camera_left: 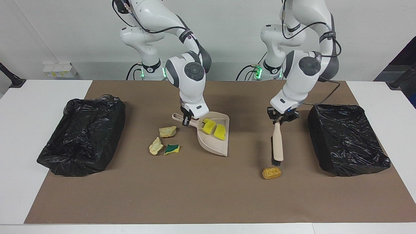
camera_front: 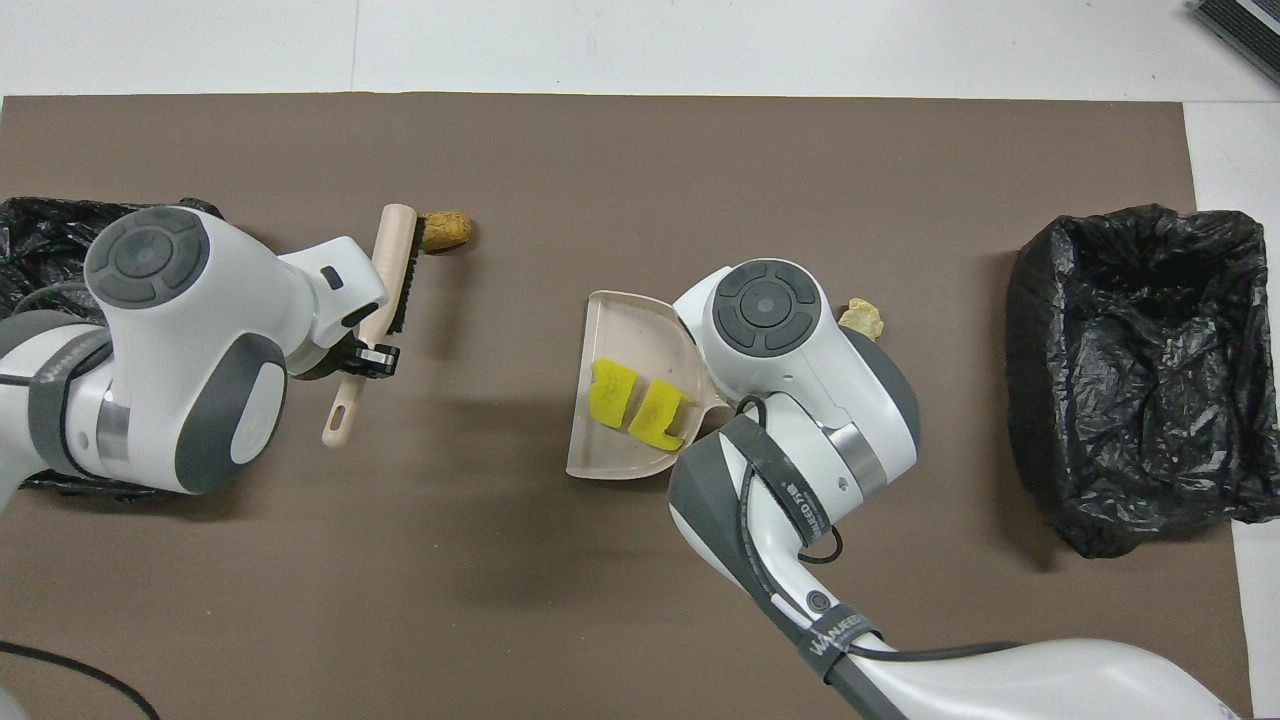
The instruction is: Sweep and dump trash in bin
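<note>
Orange-brown chunk (camera_left: pixel 271 173) lies on the tabletop just off the brush (camera_left: pixel 277 144) bristle tip, farther from the robots, in line with the brush's long axis. Left hand (camera_left: pixel 282 119) is clamped on the brush handle, nearest to this chunk. Dustpan (camera_left: pixel 217 144) sits well apart toward the right arm's end, two yellow sponges (camera_left: pixel 214 129) inside, its handle gripped by the right hand (camera_left: pixel 187 119). Two more chunks (camera_left: pixel 164 141) and a green-and-yellow sponge lie beside the dustpan. Likely next: sweep the chunk sideways to the pan.

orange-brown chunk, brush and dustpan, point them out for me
orange-brown chunk (camera_left: pixel 271 173), facing view, middle of its top
brush (camera_left: pixel 278 145), facing view, pale handle
dustpan (camera_left: pixel 213 146), facing view, bare floor of its scoop
</note>
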{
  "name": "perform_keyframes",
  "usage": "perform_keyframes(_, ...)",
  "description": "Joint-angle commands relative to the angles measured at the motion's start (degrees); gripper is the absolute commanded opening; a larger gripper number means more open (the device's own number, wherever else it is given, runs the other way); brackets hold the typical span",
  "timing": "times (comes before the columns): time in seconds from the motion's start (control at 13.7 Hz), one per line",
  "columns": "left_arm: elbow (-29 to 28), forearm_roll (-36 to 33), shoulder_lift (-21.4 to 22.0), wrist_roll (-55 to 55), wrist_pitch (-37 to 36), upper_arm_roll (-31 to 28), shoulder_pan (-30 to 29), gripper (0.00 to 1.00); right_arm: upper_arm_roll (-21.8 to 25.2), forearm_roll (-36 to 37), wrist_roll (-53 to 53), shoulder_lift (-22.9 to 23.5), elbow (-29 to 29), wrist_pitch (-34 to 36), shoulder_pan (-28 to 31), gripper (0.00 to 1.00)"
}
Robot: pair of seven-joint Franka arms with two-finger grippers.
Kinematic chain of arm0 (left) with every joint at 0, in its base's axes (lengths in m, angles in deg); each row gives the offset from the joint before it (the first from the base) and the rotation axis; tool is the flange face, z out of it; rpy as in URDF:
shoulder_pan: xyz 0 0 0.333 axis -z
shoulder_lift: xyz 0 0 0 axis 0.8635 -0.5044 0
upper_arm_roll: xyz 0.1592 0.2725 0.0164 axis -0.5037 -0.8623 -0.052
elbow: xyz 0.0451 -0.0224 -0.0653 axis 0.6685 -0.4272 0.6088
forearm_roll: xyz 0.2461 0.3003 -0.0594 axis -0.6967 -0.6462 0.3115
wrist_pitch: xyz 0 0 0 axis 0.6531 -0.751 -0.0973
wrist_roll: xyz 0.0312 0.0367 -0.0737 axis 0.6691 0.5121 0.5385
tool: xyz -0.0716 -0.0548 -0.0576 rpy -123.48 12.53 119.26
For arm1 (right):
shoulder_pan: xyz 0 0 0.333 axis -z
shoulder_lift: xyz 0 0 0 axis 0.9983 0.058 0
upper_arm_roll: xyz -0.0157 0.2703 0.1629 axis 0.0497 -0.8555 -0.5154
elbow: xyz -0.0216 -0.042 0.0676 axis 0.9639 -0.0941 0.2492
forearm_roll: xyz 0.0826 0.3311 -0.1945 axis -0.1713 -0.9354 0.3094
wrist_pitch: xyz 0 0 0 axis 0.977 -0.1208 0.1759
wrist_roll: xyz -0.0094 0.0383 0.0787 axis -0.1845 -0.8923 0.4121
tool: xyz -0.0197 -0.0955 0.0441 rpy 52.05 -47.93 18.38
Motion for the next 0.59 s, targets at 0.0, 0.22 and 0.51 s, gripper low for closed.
perform_keyframes(0.0, 6.31, -1.92, -6.08, -4.41, -1.61, 0.71, -4.56, 0.00, -0.32, 0.61, -0.38, -0.21, 1.10, -1.72, 0.19, 0.00)
perform_keyframes(0.22, 5.52, -1.83, -7.24, -10.46, -1.25, 0.71, -5.98, 0.00, -0.32, 0.61, -0.38, -0.12, 1.10, -1.81, 0.19, 0.00)
perform_keyframes(0.51, 4.73, -1.74, -7.06, -12.24, 0.76, 1.15, -3.71, 0.00, -0.32, 0.61, -0.38, -0.21, 1.01, -1.28, 0.19, 0.00)
